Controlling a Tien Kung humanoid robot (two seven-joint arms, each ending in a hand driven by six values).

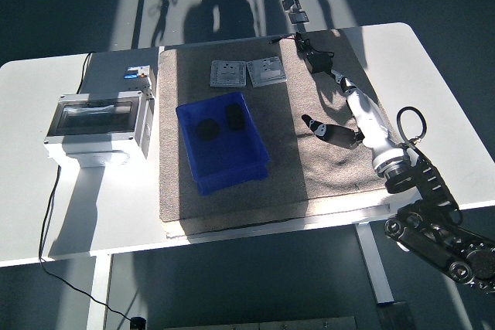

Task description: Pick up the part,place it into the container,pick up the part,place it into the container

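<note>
**A:** Where's the right hand [346,110]?

**B:** Right of centre in the frame, over the beige mat [340,156]. The white palm runs up from the black wrist at lower right, the fingers stretched toward the upper middle and the dark thumb sticking out to the left. It is released, with nothing in it.

**A:** And the parts?

**B:** Two dark pieces lie inside the blue container [223,143], left of centre on the mat. A round black part [206,129] sits on the container floor toward its upper left, and a rectangular black part [233,118] lies just beside it to the right, near the upper rim. I cannot tell whether the two touch.

**A:** Anything else on the mat?

**B:** Two grey square plates [247,73] side by side above the container, near the mat's top edge. At the top right of the mat there is a black adapter [318,60] with a cable, just above the hand's fingertips; they look close, but contact is unclear.

**A:** The left side of the frame?

**B:** A white electrical enclosure [97,125] with a clear hinged cover stands on the white table [433,83], just beside the mat's left edge. The left hand does not show.
</note>
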